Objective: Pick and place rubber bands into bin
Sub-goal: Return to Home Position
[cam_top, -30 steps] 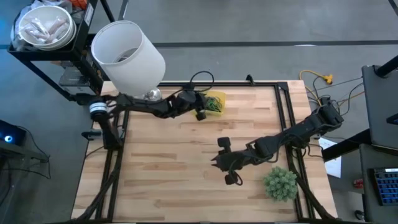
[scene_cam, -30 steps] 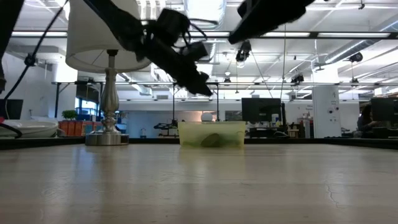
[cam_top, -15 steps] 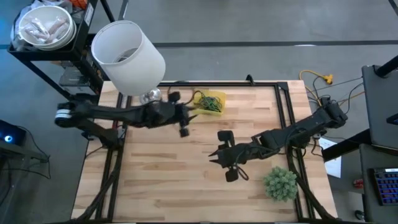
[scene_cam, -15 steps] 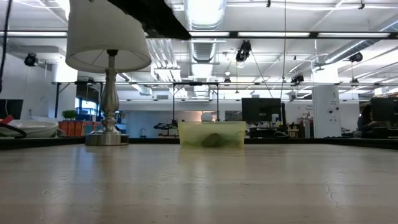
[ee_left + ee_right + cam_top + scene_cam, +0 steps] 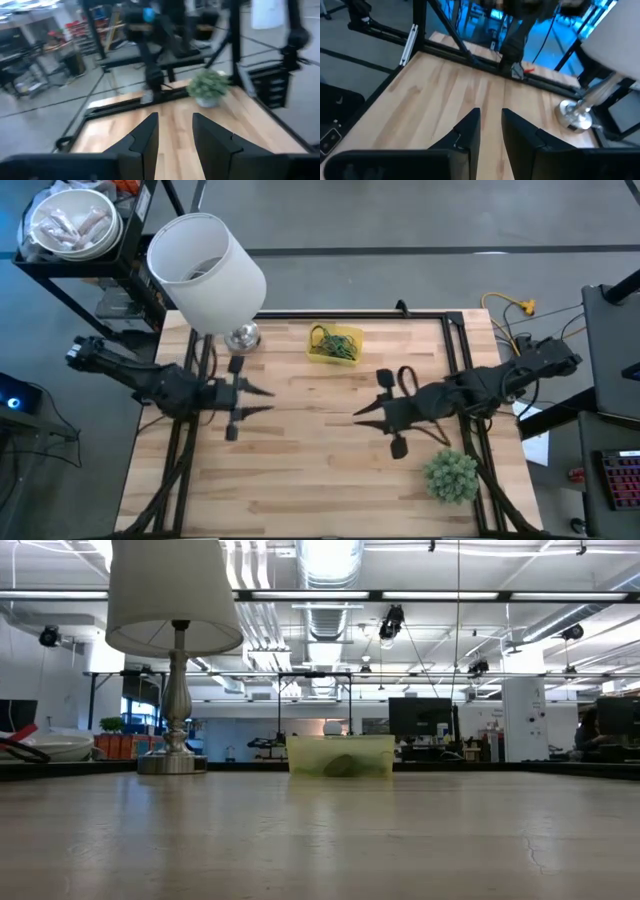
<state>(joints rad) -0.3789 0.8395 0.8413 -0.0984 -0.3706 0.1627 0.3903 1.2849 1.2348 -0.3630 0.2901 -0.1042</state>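
The bin, a shallow yellow tray, rests flat on the table near its far edge. Green and dark rubber bands lie in a heap inside it. In the low view they show as a dark lump through the bin's wall. My left gripper hangs over the table's left part and points toward the right edge. It is open with nothing between its fingers. My right gripper hangs over the middle right and points left. It is open and holds nothing.
A white lamp stands on its silver base at the far left. A green plant ball sits at the near right. A black cable loop hangs by my right arm. Dark frame rails run along the table's sides.
My left gripper has drawn back from over the bin toward the table's left and near side, rising and swinging round until it points toward the right edge. My right gripper has risen and gone a little toward the right edge. Both arms have left the low view.
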